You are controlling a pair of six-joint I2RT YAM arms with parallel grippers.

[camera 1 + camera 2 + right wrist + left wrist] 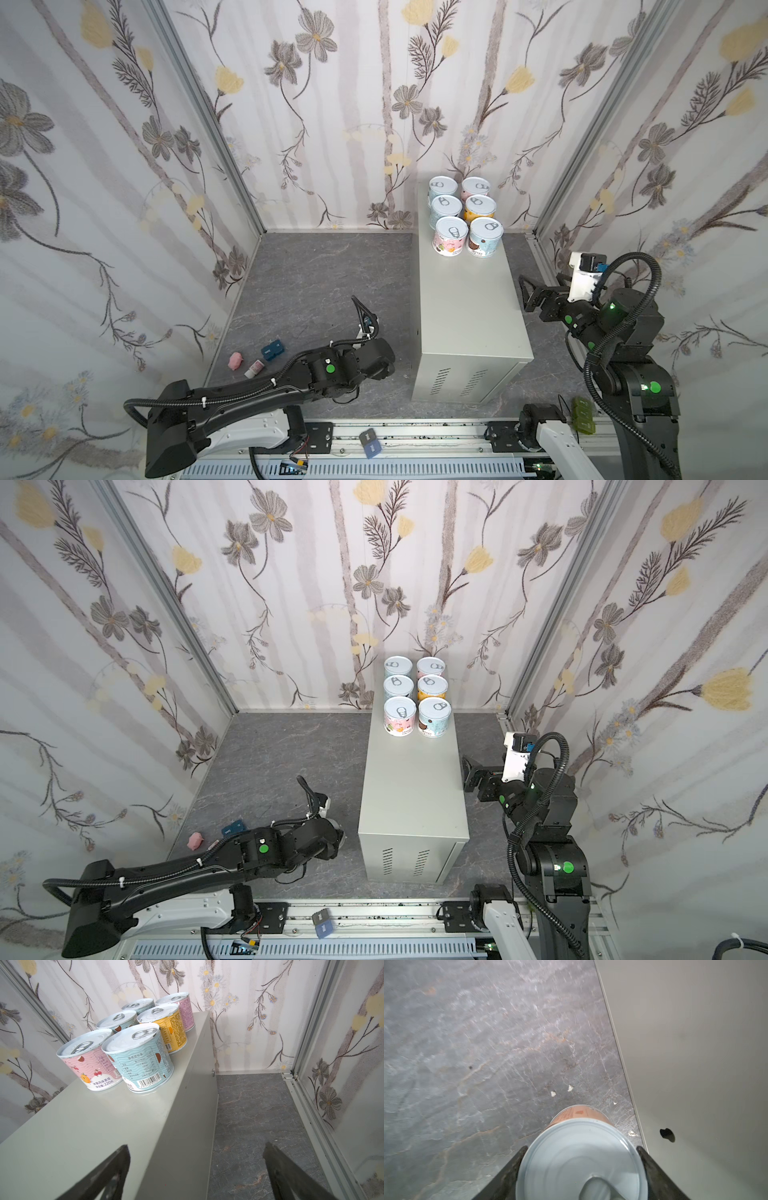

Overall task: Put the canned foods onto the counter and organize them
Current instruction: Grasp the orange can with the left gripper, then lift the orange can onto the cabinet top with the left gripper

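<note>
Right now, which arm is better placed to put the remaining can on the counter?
Left. The left gripper is closed around the orange-labelled can beside the counter; the right gripper is open, empty, on the counter's other side.

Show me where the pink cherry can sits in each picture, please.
In both top views: pink cherry can, near-left of the six on the counter.
Right wrist: pink cherry can, nearest row, beside the blue can.
Left wrist: not in it; the left pincer grips an orange can.
Shared landmark: the grey counter.
</note>
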